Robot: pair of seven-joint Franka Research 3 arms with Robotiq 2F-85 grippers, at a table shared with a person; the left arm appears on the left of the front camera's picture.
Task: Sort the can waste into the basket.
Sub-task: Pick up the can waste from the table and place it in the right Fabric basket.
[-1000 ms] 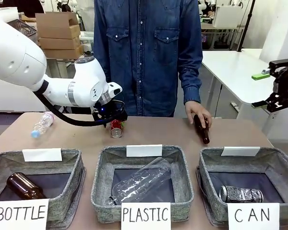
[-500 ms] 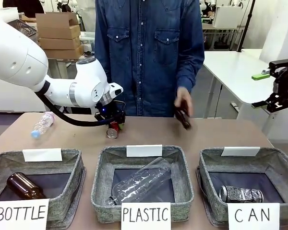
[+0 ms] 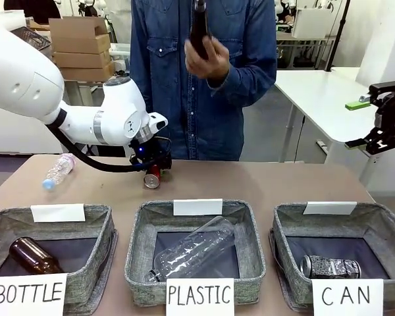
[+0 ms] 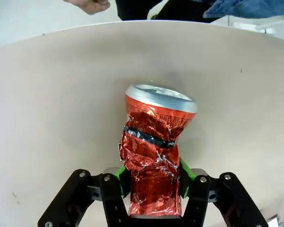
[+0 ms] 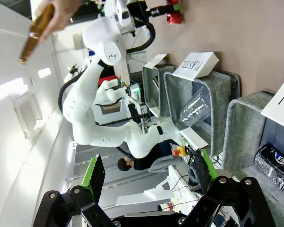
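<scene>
Two cans to sort; one is not yet binned. Left of centre, the left pincer [image 3: 151, 170] pinches the crushed red can [image 3: 151, 178] by one end, low over the bench [image 3: 250, 184]; lifted or touching, hard to tell. Step in hand: grasp made, carry pending. The next move calls for a lift and a long traverse past the PLASTIC basket [image 3: 135, 230] to the CAN basket [image 3: 388, 227], lower right, where the silver can [image 3: 330, 266] lies. The right pincer [image 3: 384, 125], at the right edge, is spread and holds nothing.

bottle sign [image 3: 29, 294], plastic sign [image 3: 200, 297], can sign [image 3: 347, 297] on baskets [image 3: 390, 227].
</scene>
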